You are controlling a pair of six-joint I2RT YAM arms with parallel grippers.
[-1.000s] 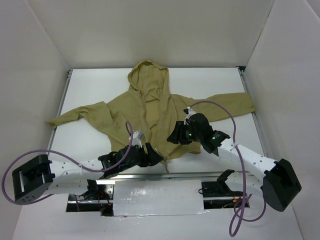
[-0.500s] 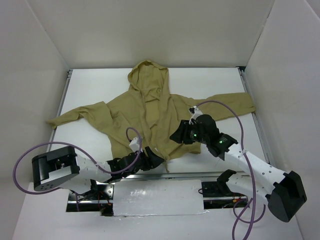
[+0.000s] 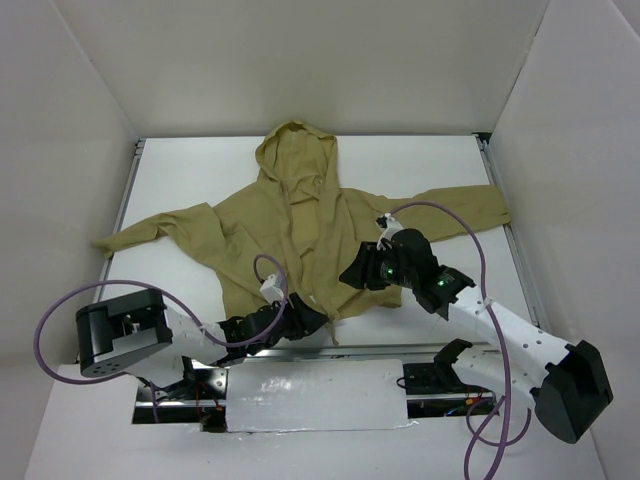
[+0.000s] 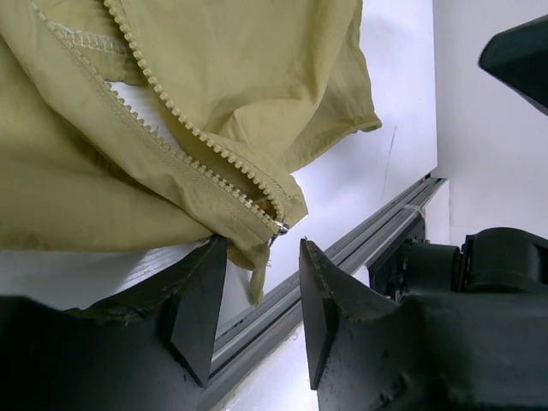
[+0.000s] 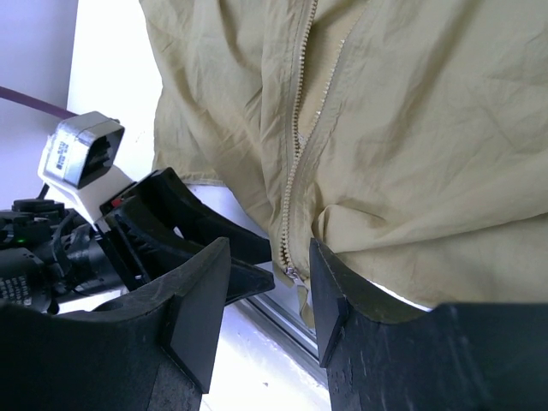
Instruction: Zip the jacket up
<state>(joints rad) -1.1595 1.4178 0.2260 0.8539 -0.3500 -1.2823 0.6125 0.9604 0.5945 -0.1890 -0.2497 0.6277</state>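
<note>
While both arms lean in from the near edge, the khaki jacket (image 3: 300, 225) lies spread front up on the white tabletop (image 3: 200, 180), roughly centred, wrinkled. Its hood (image 3: 295, 155) points toward the back wall (image 3: 300, 60). The left sleeve (image 3: 150, 230) is stretched to one side and the right sleeve (image 3: 450, 210) to the other, nearly reaching the table's side edge. Plain white panels box the table in on three sides, with no markings. A metal rail (image 3: 300, 348) runs along the table's near edge. Just below it sits a foil-covered panel (image 3: 318, 395) between the two arm bases. Purple cables (image 3: 470, 250) loop off each arm. The zipper (image 5: 295, 137) is joined only at the bottom, its two toothed edges parting above the hem. The metal slider (image 4: 280, 228) sits at the very bottom corner of one front panel, right over the rail. The left gripper (image 4: 262, 244) is low at that hem corner with its jaws apart. A small tail of cloth hangs in the gap, and one finger (image 4: 201, 291) touches the fabric's underside, but nothing is clamped. The right gripper (image 5: 268, 243) hovers over the lower right front, jaws likewise spread, and the zipper's bottom end shows between them. From overhead the two grippers are close together near the jacket's bottom centre.
</note>
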